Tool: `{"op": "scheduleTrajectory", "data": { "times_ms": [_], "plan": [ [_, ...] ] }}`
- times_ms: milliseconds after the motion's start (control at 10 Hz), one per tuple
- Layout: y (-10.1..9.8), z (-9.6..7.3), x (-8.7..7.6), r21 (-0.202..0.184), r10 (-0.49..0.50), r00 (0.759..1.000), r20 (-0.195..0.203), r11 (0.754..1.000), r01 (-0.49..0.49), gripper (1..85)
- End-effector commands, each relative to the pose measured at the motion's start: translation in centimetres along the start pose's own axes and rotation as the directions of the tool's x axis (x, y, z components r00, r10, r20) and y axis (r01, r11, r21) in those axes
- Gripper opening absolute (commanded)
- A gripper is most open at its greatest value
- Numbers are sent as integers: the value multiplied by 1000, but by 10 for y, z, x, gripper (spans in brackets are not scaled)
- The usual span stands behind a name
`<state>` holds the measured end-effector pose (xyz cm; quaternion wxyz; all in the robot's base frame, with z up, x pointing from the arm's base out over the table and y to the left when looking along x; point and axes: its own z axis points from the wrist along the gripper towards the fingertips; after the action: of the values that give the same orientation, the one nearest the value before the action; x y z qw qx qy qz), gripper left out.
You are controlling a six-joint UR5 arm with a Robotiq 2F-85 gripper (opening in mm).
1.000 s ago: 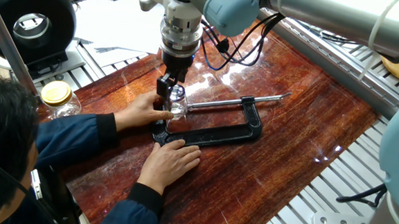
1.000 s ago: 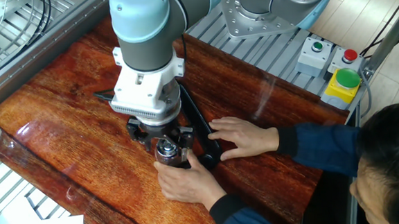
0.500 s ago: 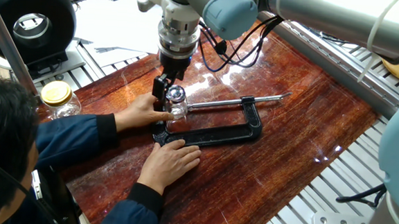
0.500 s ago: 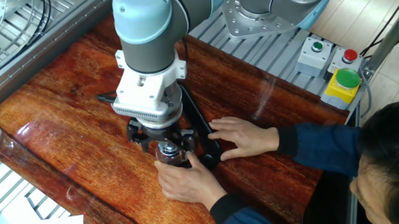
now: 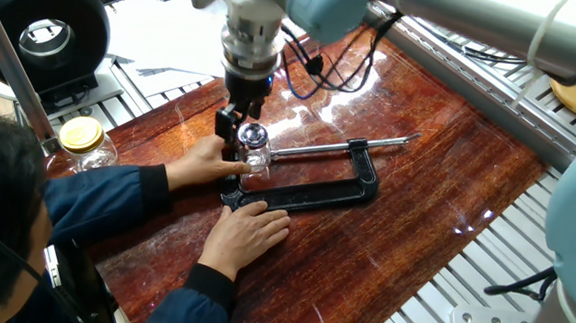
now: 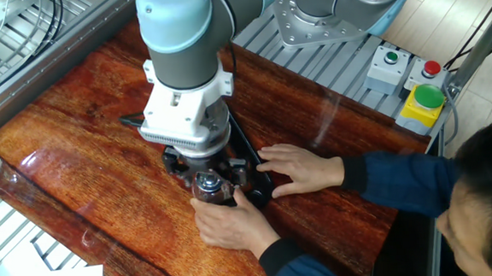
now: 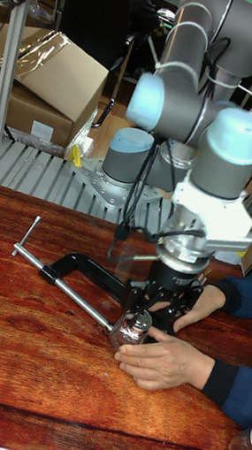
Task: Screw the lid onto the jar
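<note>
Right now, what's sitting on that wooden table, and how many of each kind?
Small clear jar: 1
Black C-clamp: 1
Person's hands resting on the table: 2 (one steadying the jar, one flat near the clamp)
Robot gripper above the jar: 1
Yellow-lidded jar: 1
Total: 6

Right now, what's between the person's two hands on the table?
The black clamp bar lies between the hand holding the jar and the other hand flat on the wood; one fixed view shows it.

Around the jar (image 5: pixel 256 150) the room is tight: the gripper (image 5: pixel 240 127) hangs just above it, a person's hand (image 5: pixel 206 161) holds it from one side, and the black C-clamp (image 5: pixel 316 188) lies against its base with a second hand (image 5: pixel 249 229) resting on the clamp's bar. Beyond the clamp's screw rod (image 5: pixel 344 145) the wooden tabletop (image 5: pixel 448 161) lies open. A yellow-lidded jar (image 5: pixel 84 141) stands well apart from the small jar, near the table's edge.
</note>
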<state>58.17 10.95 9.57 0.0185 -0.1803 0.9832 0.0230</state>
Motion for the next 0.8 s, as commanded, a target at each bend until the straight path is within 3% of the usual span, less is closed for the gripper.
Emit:
{"op": "scheduleTrajectory", "data": {
  "times_ms": [0, 100, 200, 300, 400, 600, 700],
  "plan": [
    [-9, -47, 7, 82, 80, 992, -93, 994, -72, 13],
    [-10, -64, 2, 87, 55, 995, -82, 995, -47, 13],
    [-11, -81, 0, 68, 31, 998, -63, 997, -27, 13],
    [-12, -93, -6, 54, 11, 1000, -3, 998, -11, 13],
    [-15, -98, -6, 64, -1, 999, 36, 998, -2, 13],
    [-8, -110, 8, 35, 3, 998, 68, 999, -5, 13],
    [-15, -115, 15, 45, -8, 997, 70, 999, 4, 13]
  ]
}}
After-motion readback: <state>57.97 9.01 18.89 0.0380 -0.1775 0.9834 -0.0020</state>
